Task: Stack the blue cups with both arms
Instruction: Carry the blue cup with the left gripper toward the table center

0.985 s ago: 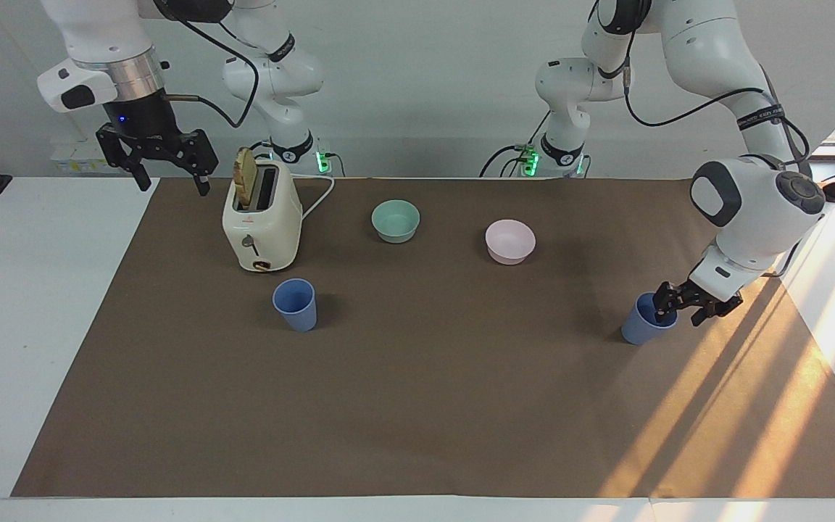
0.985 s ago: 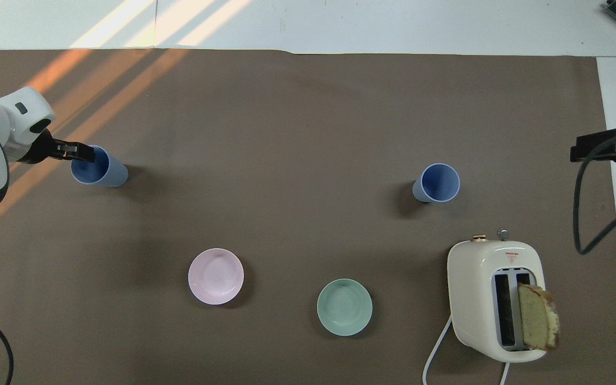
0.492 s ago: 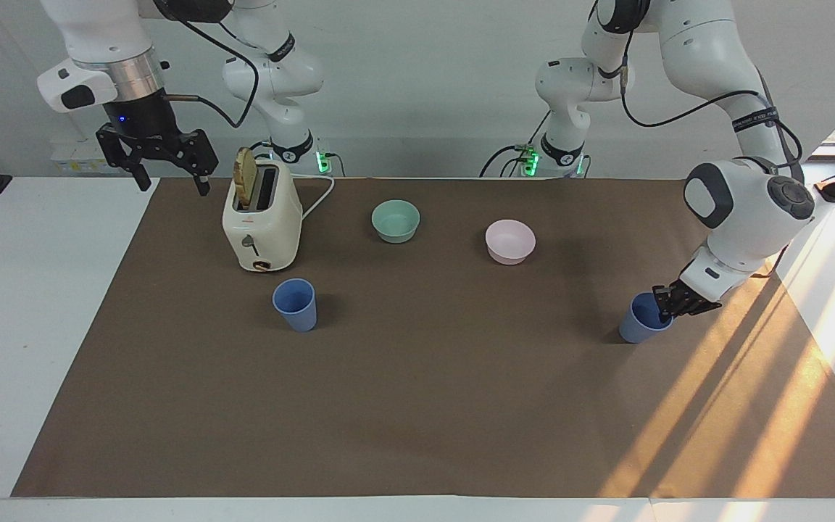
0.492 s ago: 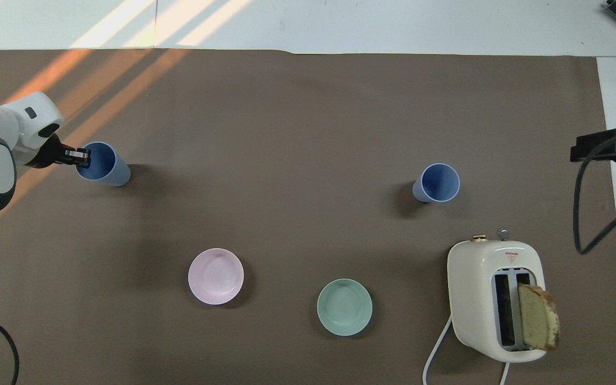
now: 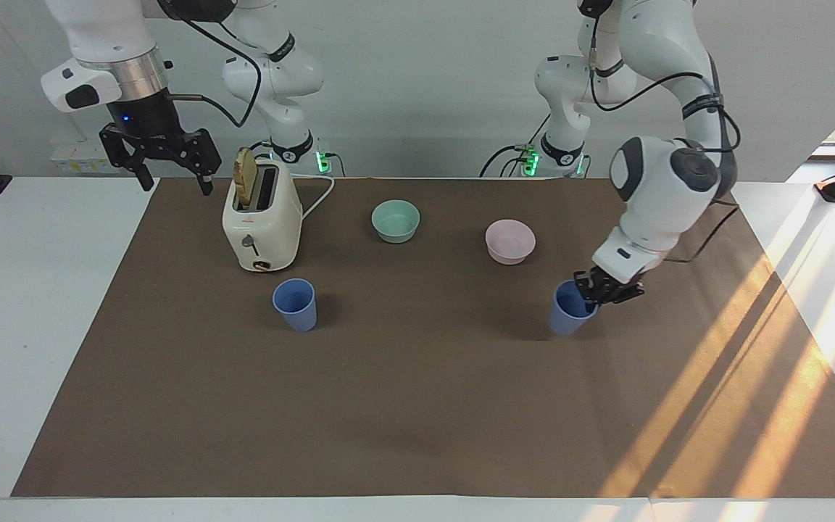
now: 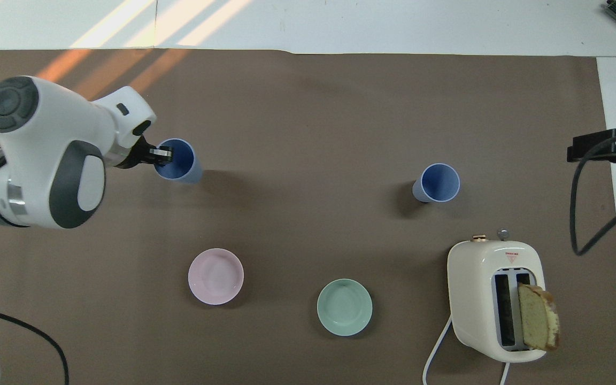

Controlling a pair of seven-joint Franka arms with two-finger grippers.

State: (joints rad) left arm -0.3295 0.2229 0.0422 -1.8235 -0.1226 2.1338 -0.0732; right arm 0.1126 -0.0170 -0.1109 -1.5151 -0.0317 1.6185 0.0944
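One blue cup [image 5: 296, 304] stands upright on the brown mat beside the toaster; it also shows in the overhead view [image 6: 439, 183]. My left gripper [image 5: 596, 293] is shut on the rim of the other blue cup [image 5: 567, 313], which hangs slightly tilted just over the mat, beside the pink bowl. In the overhead view the left gripper [image 6: 162, 155] has one finger inside that cup [image 6: 179, 162]. My right gripper [image 5: 171, 172] is open and empty, raised over the mat's edge at the right arm's end, beside the toaster; it waits there.
A cream toaster [image 5: 262, 221] with a bread slice [image 5: 245, 176] in one slot stands nearer to the robots than the standing cup. A mint-green bowl [image 5: 396, 220] and a pale pink bowl [image 5: 509, 241] sit in the middle, nearer to the robots.
My left gripper closed on the cup's rim and carried it from the left arm's end toward the middle of the mat. The right arm barely moved.
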